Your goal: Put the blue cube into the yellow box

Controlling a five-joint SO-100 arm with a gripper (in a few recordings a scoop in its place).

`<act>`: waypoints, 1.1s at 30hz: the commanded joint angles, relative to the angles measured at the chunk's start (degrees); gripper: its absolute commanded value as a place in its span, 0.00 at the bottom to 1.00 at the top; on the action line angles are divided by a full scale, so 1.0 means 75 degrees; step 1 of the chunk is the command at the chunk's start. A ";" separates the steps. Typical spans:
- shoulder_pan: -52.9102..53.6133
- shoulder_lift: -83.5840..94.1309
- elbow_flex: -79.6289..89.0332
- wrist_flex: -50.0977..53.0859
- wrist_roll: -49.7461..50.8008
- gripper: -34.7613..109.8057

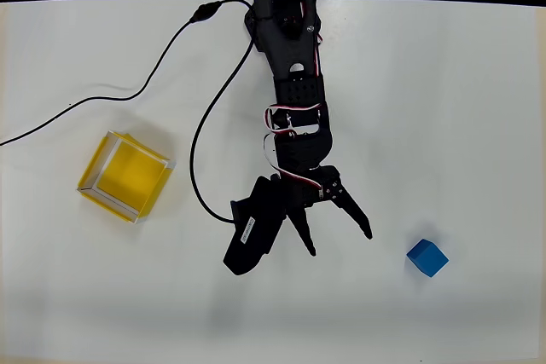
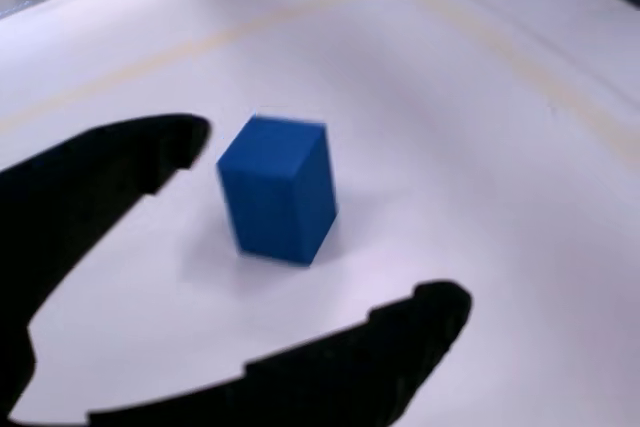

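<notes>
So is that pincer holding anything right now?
No. The pincer is open and empty; the blue cube sits apart from it on the table, untouched.

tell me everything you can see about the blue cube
The blue cube is a small solid block with plain matte bright-blue faces and crisp edges. It sits flat on the white table, turned at an angle, to the right of the arm in the overhead view. Nothing touches it; in the wrist view it lies just ahead of the open gripper.

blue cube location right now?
In the overhead view the blue cube sits on the white table at lower right, just right of the open pincer, untouched; the yellow box is far left.
</notes>
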 commanded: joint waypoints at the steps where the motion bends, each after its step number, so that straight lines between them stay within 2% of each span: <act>1: -0.0281 -0.0457 -0.1523 -0.1031 -0.0035 0.65; 11: -0.0973 -0.2730 -0.3445 -0.0984 0.0152 0.72; 24: -0.1875 -0.5309 -0.5566 -0.1031 0.0234 0.73; 33: -0.2133 -0.6621 -0.6340 -0.1570 0.0398 0.73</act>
